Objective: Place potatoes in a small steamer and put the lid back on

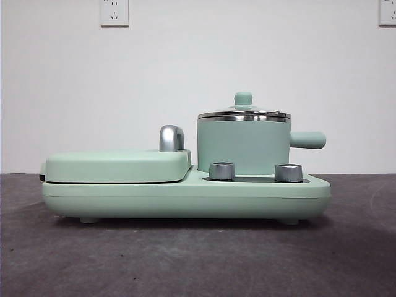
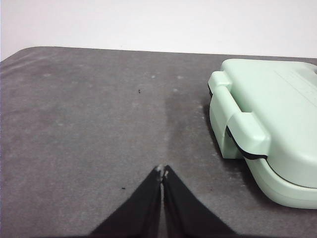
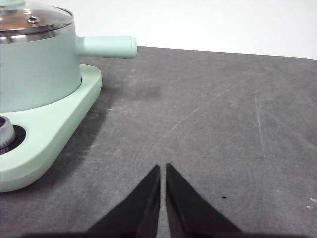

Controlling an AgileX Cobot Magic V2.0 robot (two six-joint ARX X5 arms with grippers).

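Small steamer — mint-green cylindrical pot with a steel rim, standing on the right half of a mint-green appliance base; its stubby side handle points right. The lid, a glass disc with a steel rim and a small mint knob, sits closed on the pot. In the right wrist view an orange-brown tint shows through the glass, but the potatoes cannot be made out with certainty.

Two steel control dials and stand on the base in front of the pot. The left half of the base carries a flat mint-green griddle lid, shut, with a chrome handle at its far right corner.

Desk — dark grey, lightly scuffed, carrying the appliance; white wall behind with two sockets, one at upper left.

Left gripper — jaws clenched together, holding nothing, above bare desk to the left of the appliance, well apart from it.

Right gripper — jaws nearly together with a thin slit between, holding nothing, above bare desk to the right of the base, apart from the pot's handle.
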